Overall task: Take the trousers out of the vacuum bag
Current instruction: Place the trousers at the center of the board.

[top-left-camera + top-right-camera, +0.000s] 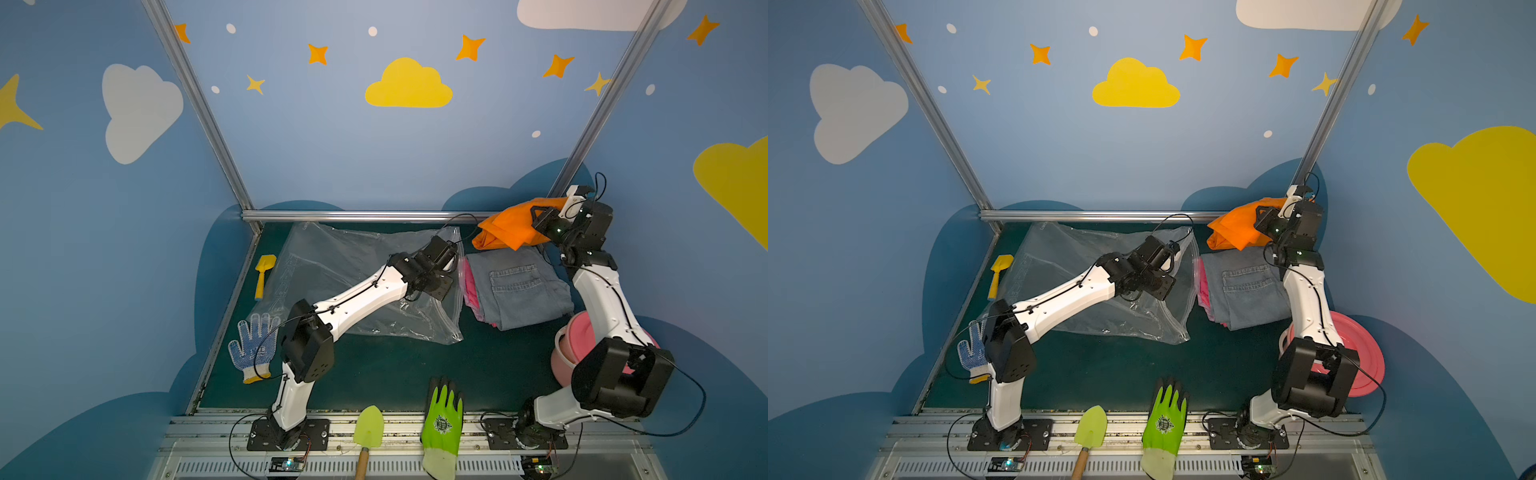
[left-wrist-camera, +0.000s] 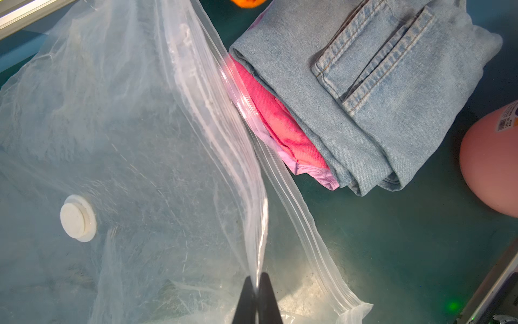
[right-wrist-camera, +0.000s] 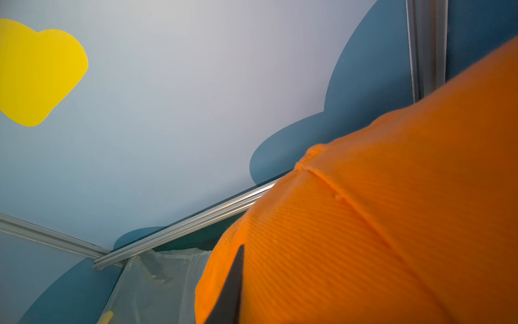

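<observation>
Top view: right gripper (image 1: pixel 538 218) pinching orange trousers (image 1: pixel 505 230) over the far edge of the denim trousers (image 1: pixel 521 286); left gripper (image 1: pixel 451 251) pinching the vacuum bag (image 1: pixel 332 270).

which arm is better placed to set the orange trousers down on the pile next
Right. The right claw holds the orange trousers raised over the far end of the denim trousers. The left claw is pinched shut on the vacuum bag, near its zip edge, so it is occupied.

Top pair overhead, wrist cams close, bag (image 1: pixel 332 257) shared
</observation>
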